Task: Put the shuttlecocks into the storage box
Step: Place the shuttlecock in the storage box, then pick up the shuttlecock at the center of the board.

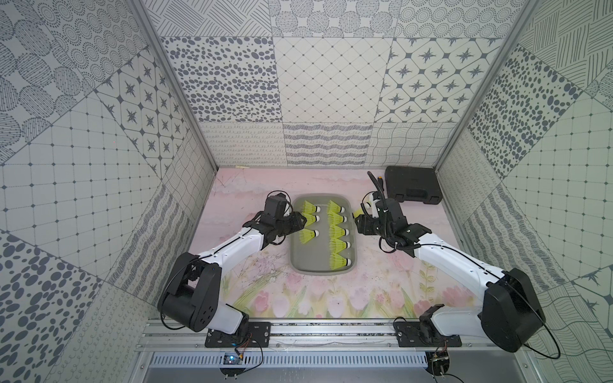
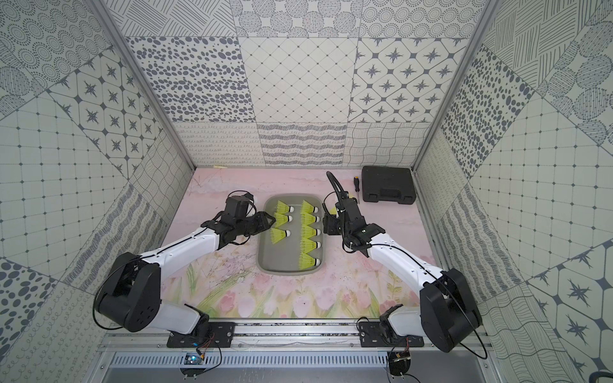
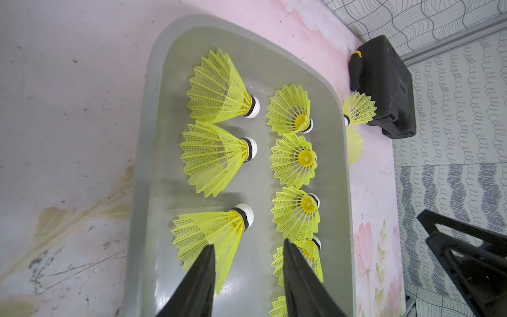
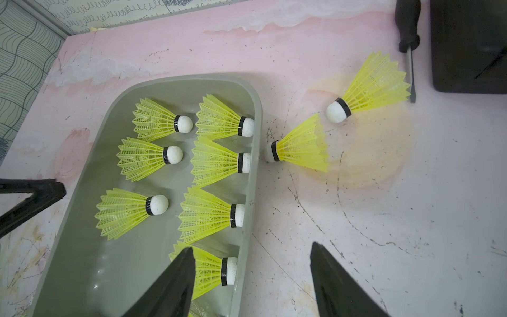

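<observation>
The grey storage box [image 1: 308, 257] [image 2: 278, 260] lies mid-table and holds several neon yellow shuttlecocks in two columns. My left gripper [image 1: 303, 220] [image 3: 248, 244] hangs open over the box's left side. One shuttlecock [image 3: 214, 230] [image 4: 123, 211] lies in the box beside one of its fingers, and nothing is gripped. My right gripper [image 1: 357, 225] [image 4: 251, 245] is open and straddles the box's right wall. Two shuttlecocks [image 4: 301, 145] [image 4: 370, 82] lie on the table just outside that wall, beyond the right fingertips.
A black hard case [image 1: 413, 184] [image 4: 466, 46] sits at the back right corner, with a black-handled screwdriver [image 2: 356, 189] [image 4: 407, 27] beside it. Patterned walls close in the back and both sides. The floral mat in front of the box holds nothing.
</observation>
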Robot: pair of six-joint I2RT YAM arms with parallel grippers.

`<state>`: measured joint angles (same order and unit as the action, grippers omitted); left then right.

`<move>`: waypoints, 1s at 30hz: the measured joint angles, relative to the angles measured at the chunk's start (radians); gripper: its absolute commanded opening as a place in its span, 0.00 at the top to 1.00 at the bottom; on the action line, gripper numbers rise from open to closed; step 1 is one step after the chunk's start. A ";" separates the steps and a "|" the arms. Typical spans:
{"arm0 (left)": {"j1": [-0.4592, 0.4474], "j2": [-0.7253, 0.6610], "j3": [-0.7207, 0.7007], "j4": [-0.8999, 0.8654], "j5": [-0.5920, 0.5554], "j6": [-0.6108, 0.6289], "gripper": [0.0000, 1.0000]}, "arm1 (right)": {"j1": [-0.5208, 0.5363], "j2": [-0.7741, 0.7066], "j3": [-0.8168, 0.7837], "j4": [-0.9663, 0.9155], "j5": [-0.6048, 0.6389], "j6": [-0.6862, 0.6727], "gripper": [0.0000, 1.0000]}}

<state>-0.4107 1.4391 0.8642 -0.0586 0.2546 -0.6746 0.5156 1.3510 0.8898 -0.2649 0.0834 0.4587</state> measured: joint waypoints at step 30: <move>0.053 -0.247 0.008 -0.195 -0.077 0.160 0.52 | -0.034 0.353 0.122 0.100 0.110 0.673 0.40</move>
<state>-0.3580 1.1919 0.8722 -0.2535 0.1780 -0.5144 0.4820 1.7042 1.0115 -0.1646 0.1932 1.1313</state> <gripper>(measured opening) 0.486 0.596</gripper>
